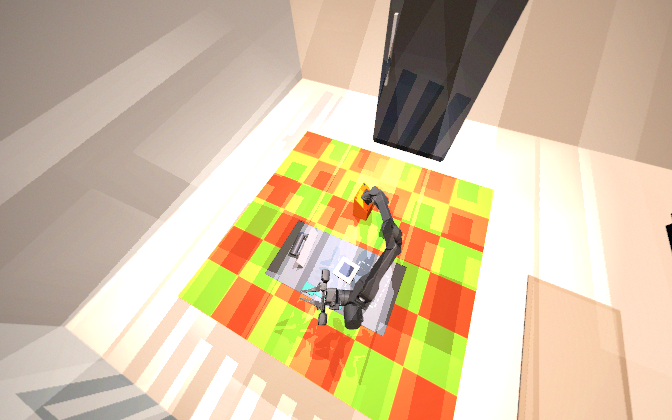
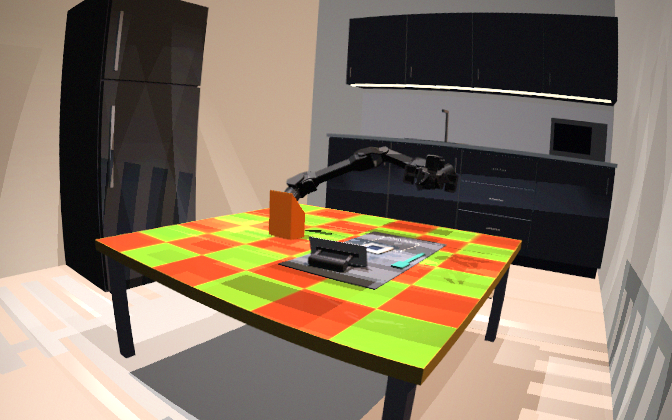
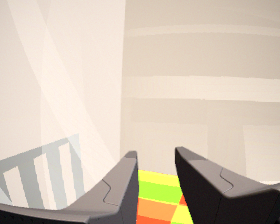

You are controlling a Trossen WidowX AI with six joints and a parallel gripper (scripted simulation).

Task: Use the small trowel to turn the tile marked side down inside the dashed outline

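Note:
The tile (image 1: 346,268) (image 2: 378,248) is a small square with a white border and a blue-grey centre, lying on the grey mat (image 1: 324,249) (image 2: 368,278). White dashes of the outline show beside it, partly hidden by the arm in the top view. The turquoise trowel (image 1: 307,286) (image 2: 403,262) lies near the mat's edge, partly covered by the gripper in the top view. My gripper (image 1: 301,295) (image 3: 156,156) is raised well above the table, its fingers apart with nothing between them. In the wrist view the fingers point out past the table's edge toward the wall.
A black rack-like object (image 1: 298,245) (image 2: 334,256) stands at one end of the mat. An orange block (image 1: 362,206) (image 2: 286,216) stands beside the arm's base on the chequered table (image 1: 443,289) (image 2: 297,307). The arm reaches over the mat in the top view.

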